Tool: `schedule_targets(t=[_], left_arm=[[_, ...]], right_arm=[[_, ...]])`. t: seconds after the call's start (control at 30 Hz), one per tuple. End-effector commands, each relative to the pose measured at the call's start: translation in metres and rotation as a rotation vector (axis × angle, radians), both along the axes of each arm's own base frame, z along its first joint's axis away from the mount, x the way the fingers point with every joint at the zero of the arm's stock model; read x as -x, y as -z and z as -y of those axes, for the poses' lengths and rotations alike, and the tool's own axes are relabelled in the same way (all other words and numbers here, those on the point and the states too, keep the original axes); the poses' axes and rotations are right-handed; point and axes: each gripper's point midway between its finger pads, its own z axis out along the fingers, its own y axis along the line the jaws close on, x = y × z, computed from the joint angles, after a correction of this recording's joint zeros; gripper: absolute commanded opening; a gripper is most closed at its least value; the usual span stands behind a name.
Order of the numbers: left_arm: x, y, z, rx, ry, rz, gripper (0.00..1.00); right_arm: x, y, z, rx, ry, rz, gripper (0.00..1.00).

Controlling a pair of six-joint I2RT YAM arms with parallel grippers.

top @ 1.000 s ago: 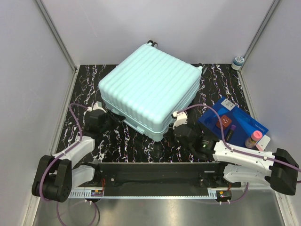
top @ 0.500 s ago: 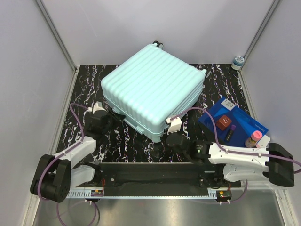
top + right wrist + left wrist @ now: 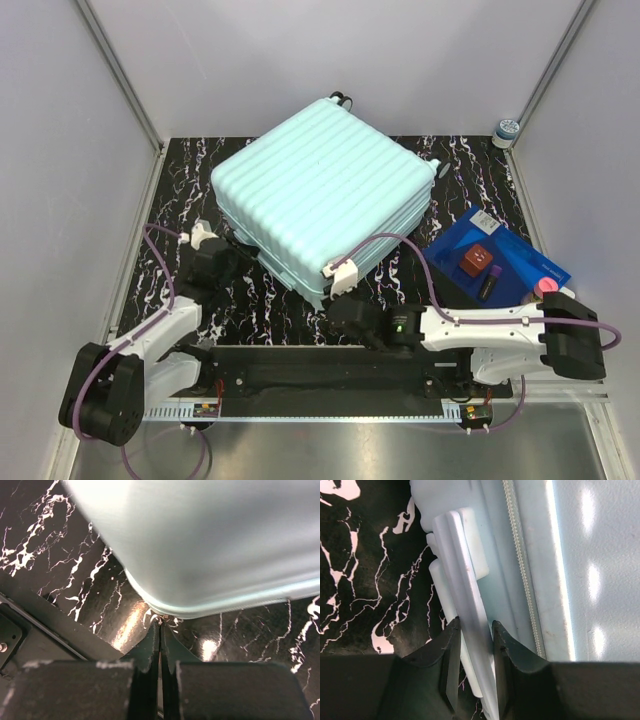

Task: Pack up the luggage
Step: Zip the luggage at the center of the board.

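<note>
Near edge of the table [image 3: 270, 305]: right gripper [image 3: 160, 622] with fingers pressed together, the zipper pull between them, tips right at the lower rim of the nearest corner of the luggage [image 3: 325, 195]. A little farther, toward the left edge: left gripper [image 3: 475, 630] clamped on a pale bar [image 3: 462, 580] along the side of the luggage, just beside the zipper [image 3: 520, 565]. Mid-table, reaching toward the far edge: the luggage itself, closed, flat on its broad face, ribbed mint shell up, turned cornerwise to the table edges, wheels [image 3: 340, 98] on the far side. By the right edge: flat blue box [image 3: 510, 262] carrying a brown block [image 3: 476, 259], a dark tube [image 3: 490, 283] and a pink-capped bottle [image 3: 547, 286]. At the far right corner: small round jar [image 3: 507, 130].
</note>
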Motion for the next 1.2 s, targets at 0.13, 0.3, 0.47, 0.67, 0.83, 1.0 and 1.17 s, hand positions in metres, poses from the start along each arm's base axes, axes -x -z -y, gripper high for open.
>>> schedule_targets(t=[0.13,0.3,0.47,0.67,0.83,1.0,1.17], left_arm=[[-0.014,-0.036,0.004,0.002,-0.01,0.162,0.0],[-0.012,-0.038,0.005,-0.001,-0.017,0.171,0.0],[-0.007,-0.038,0.004,0.003,-0.027,0.184,0.0],[-0.004,-0.037,0.004,0.011,-0.036,0.193,0.0],[-0.002,-0.036,0.007,0.021,-0.025,0.199,0.0],[0.001,-0.037,0.006,0.024,-0.025,0.209,0.0],[0.004,-0.036,0.007,0.033,-0.013,0.225,0.0]], right_arm=[[0.035,-0.046,-0.081,-0.146,-0.204,0.024,0.0],[0.036,-0.05,-0.102,-0.151,-0.231,0.033,0.0],[0.032,-0.053,-0.114,-0.16,-0.213,0.041,0.0],[0.022,-0.061,-0.127,-0.16,-0.18,0.075,0.0],[0.016,-0.062,-0.141,-0.139,-0.178,0.111,0.0],[0.006,-0.064,-0.154,-0.153,-0.176,0.099,0.0],[-0.015,-0.066,-0.159,-0.182,-0.144,0.075,0.0]])
